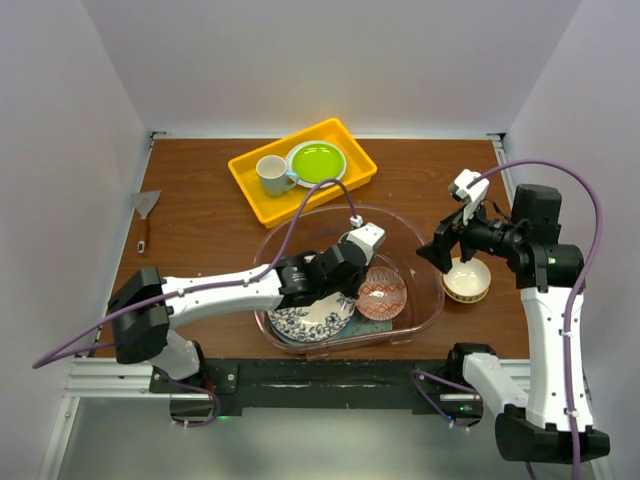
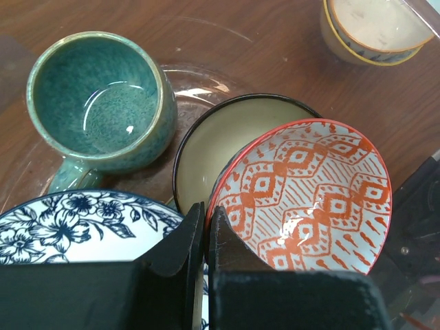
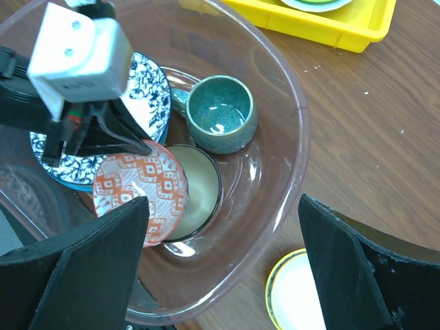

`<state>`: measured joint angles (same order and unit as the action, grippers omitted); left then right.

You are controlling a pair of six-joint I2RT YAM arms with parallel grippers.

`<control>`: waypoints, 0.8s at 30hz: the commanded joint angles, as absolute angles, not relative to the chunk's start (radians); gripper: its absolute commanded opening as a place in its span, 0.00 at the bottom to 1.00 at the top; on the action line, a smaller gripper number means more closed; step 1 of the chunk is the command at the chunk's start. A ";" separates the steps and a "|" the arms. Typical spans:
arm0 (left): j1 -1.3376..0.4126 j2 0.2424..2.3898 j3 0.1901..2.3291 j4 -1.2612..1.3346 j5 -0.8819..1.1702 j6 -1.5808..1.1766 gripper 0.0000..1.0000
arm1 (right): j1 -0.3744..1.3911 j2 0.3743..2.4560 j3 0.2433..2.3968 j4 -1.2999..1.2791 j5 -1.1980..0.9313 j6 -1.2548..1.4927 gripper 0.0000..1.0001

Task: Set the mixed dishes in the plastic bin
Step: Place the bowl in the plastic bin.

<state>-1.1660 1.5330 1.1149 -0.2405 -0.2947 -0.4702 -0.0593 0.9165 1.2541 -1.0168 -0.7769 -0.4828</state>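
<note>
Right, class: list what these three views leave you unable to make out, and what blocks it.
- Top view: the dark teal mug is hidden under the left arm.
- Left wrist view: the blue-floral plate is cut off by the bottom edge and the left gripper.
- Right wrist view: the yellow-rimmed bowl is cut off by the bottom edge and a finger of the right gripper.

Brown wooden table (image 1: pixel 200 240). Lying on it: yellow tray (image 1: pixel 355 160) at the back, clear plastic bin (image 1: pixel 432 290) in the near middle, small cream bowl with a yellow rim (image 1: pixel 467 279) just beside the bin's right wall. Small scraper (image 1: pixel 146 215) at the left edge.
</note>
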 commanded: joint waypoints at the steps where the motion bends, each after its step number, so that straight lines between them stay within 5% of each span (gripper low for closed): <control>1: -1.147 1.545 1.186 -0.140 -0.256 -0.448 0.00 | -0.066 0.894 1.246 -0.979 -0.810 -0.465 0.94; 13: -1.124 1.623 1.180 -0.123 -0.213 -0.442 0.00 | -0.072 0.885 1.230 -0.971 -0.821 -0.466 0.95; 24: -1.124 1.621 1.158 -0.132 -0.236 -0.437 0.18 | -0.072 0.890 1.230 -0.974 -0.825 -0.468 0.95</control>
